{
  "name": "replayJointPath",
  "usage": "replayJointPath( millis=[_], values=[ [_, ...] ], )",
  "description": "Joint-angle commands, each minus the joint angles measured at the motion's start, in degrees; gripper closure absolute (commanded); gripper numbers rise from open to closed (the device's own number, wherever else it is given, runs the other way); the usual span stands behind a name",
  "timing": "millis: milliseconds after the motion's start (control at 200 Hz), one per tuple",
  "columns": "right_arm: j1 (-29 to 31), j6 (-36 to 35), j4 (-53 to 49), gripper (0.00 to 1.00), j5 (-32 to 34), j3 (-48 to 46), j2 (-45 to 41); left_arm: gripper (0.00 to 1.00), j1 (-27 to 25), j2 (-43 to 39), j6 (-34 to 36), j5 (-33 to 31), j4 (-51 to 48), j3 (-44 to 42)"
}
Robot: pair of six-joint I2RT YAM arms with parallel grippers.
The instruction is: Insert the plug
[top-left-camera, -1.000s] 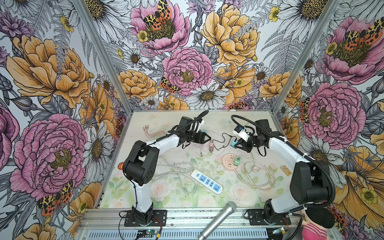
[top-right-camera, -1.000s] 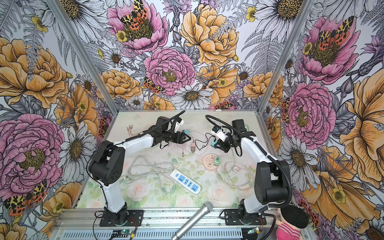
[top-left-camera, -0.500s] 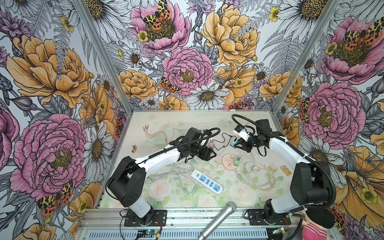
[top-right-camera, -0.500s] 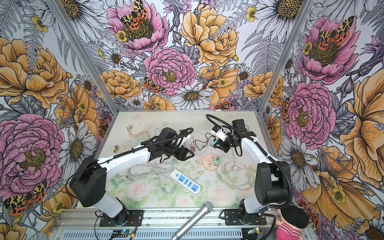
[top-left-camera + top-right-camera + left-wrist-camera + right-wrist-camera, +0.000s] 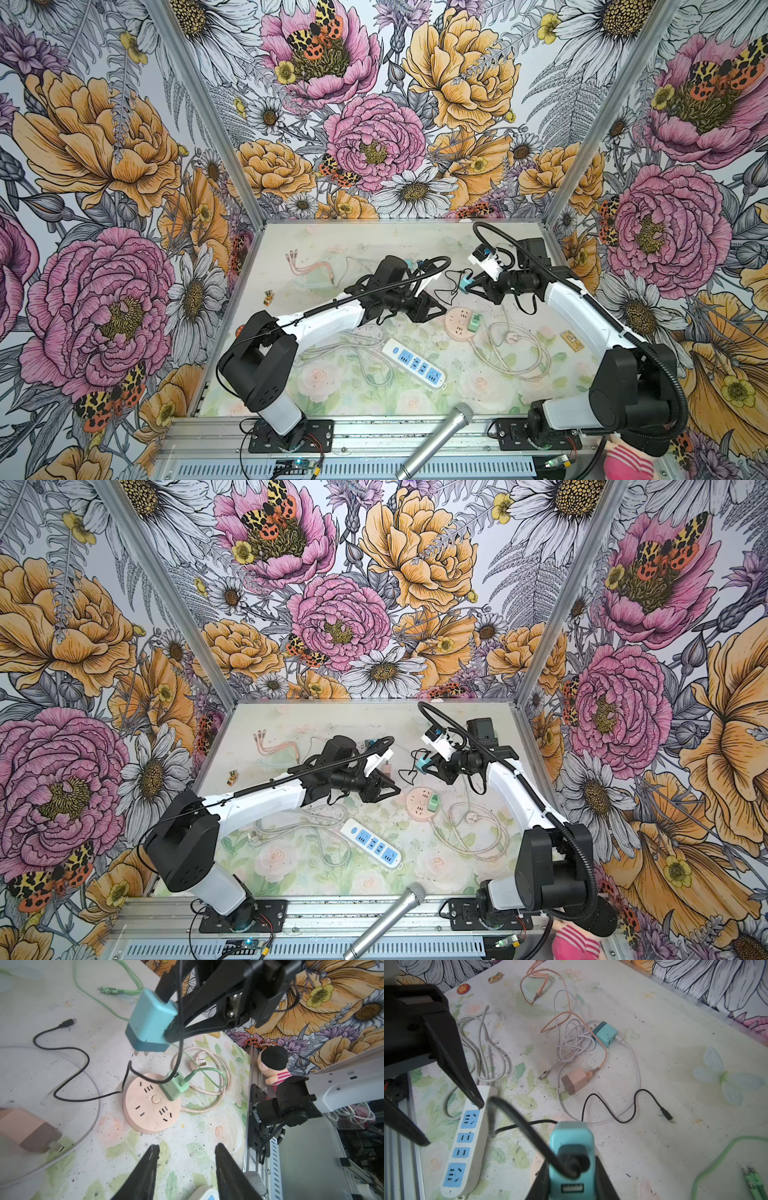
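In both top views, shows the right gripper (image 5: 468, 286) pinching the plug (image 5: 465, 284) off the table, near the socket (image 5: 456, 326) but apart from it; prongs too small to make out. Shows the left gripper (image 5: 441, 309) just beside the socket, jaws partly spread, empty.

In the left wrist view, shows the plug (image 5: 151, 1020) hanging past the socket (image 5: 149, 1109), with a green charger (image 5: 174, 1086) seated in one outlet; crops a blurred pink charger (image 5: 27, 1128) at the edge.

In the right wrist view, hides the plug's prongs behind its body (image 5: 571, 1142); covers one end of the strip (image 5: 467, 1142) with a left fingertip.
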Motion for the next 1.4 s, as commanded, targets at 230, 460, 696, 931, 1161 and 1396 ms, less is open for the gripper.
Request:
replayJointPath(
  millis=[230,460,696,931,1161,1396],
  values=[
    [1.0,1.4,-1.2,1.0,-2.3,-1.4,-5.2,0.61,4.8,4.8,10.0,15.0,-1.9,8.9],
    [1.3,1.7,-1.1,1.0,-9.0,-2.6,-7.0,0.58,7.7,9.5,15.6,22.2,-7.3,16.0],
    [2.3,2.5,-1.1,1.0,-14.9,-2.9,-6.9,0.61,7.9,14.7,19.5,24.6,-10.0,21.2],
    [2.9,2.8,-1.1,1.0,-17.1,-3.2,-6.9,0.63,7.0,15.9,20.4,27.2,-10.1,22.7],
    [3.7,2.8,-1.1,1.0,-16.7,-3.7,-6.1,0.64,6.7,16.4,20.2,30.1,-10.2,24.0],
    [3.7,2.4,-1.2,1.0,-14.8,-3.4,-6.4,0.6,6.8,15.7,24.1,31.1,-15.6,23.6]
  ],
)
